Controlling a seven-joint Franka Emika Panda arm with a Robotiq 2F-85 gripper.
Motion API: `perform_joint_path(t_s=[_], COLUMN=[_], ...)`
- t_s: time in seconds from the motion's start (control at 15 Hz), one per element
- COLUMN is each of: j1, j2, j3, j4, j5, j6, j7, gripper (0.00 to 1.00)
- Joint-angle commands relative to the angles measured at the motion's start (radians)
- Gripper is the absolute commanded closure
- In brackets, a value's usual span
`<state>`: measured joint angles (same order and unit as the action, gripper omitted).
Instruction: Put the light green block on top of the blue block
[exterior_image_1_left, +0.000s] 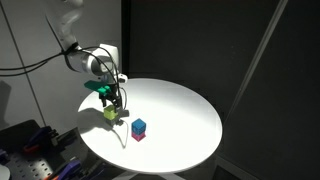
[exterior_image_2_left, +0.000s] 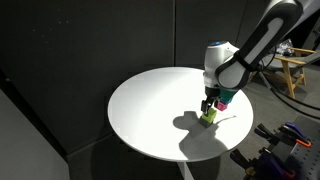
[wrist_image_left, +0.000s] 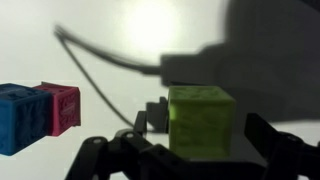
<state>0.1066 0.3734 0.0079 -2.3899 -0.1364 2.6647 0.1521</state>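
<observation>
The light green block (wrist_image_left: 200, 120) sits on a dark block on the round white table (exterior_image_1_left: 180, 110) between my gripper's fingers (wrist_image_left: 205, 140). It also shows in both exterior views (exterior_image_1_left: 111, 114) (exterior_image_2_left: 209, 116). The gripper (exterior_image_1_left: 113, 102) (exterior_image_2_left: 210, 106) is open around it, with a small gap still showing at one finger. The blue block (wrist_image_left: 20, 118) stands a short way off to the left in the wrist view, touching a pink block (wrist_image_left: 62, 107). In an exterior view the blue block (exterior_image_1_left: 139, 125) sits on top of the pink one (exterior_image_1_left: 138, 136), toward the table's middle.
The table edge (exterior_image_1_left: 95, 150) is close to the gripper. A thin dark line, a cable or its shadow (wrist_image_left: 100, 55), crosses the table near the blocks. Dark curtains surround the table, and equipment (exterior_image_2_left: 290, 140) stands beside it.
</observation>
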Motion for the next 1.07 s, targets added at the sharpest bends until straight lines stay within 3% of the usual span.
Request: perform_joint_path(t_s=[0.0,0.4,0.47,0.53,0.67,0.93,1.0], j1=[0.008,0.004,0.005,0.004,0.006,0.009,0.01], j2=[0.018,0.032,0.033,0.034,0.036,0.041,0.038], j3=[-0.012,-0.011,-0.011,-0.012,-0.014,-0.017,-0.018], j4=[0.015,0.016,0.015,0.016,0.017,0.024,0.025], j5=[-0.013,-0.006,-0.006,-0.005,-0.006,-0.004,-0.005], j6=[0.025,0.062,0.064,0.064,0.061,0.041,0.035], j7=[-0.017,-0.032,-0.032,-0.033,-0.033,-0.027,-0.025], gripper=[0.0,0.0,0.05,0.27,0.33,0.66,0.69])
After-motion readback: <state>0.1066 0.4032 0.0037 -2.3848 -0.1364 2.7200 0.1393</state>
